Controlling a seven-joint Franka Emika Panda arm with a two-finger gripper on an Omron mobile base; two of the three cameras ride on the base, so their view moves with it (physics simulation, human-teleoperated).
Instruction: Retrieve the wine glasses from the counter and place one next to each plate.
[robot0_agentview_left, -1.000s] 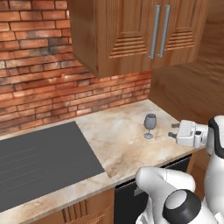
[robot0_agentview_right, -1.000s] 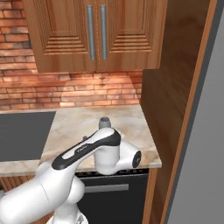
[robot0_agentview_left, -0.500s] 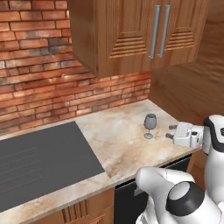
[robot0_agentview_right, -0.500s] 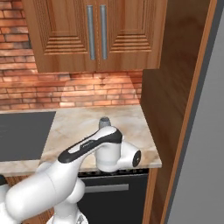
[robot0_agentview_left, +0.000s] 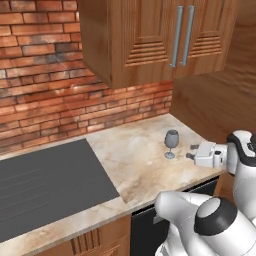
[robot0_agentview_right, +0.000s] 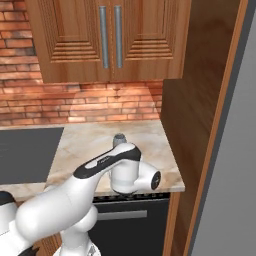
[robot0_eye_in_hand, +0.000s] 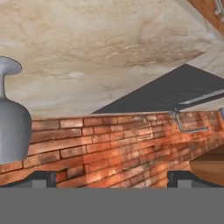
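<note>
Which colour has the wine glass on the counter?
Medium grey-blue, opaque; the wine glass shows best in the left base view.

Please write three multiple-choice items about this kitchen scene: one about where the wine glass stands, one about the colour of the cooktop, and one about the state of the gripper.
1. Where does the wine glass stand?
A. on the cooktop
B. on the counter, right of the cooktop
C. inside the wall cabinet

2. What colour is the cooktop?
A. dark grey
B. white
C. red

3. What is the state of the gripper?
A. shut on the glass
B. shut and empty
C. open, beside the glass and holding nothing

Answers:
1 B: in the left base view the glass is upright on the marbled counter, clear of the dark panel.
2 A: the flat panel is dark grey beside the tan stone.
3 C: in the hand view the fingertips are wide apart, with the glass off to one side.
</note>
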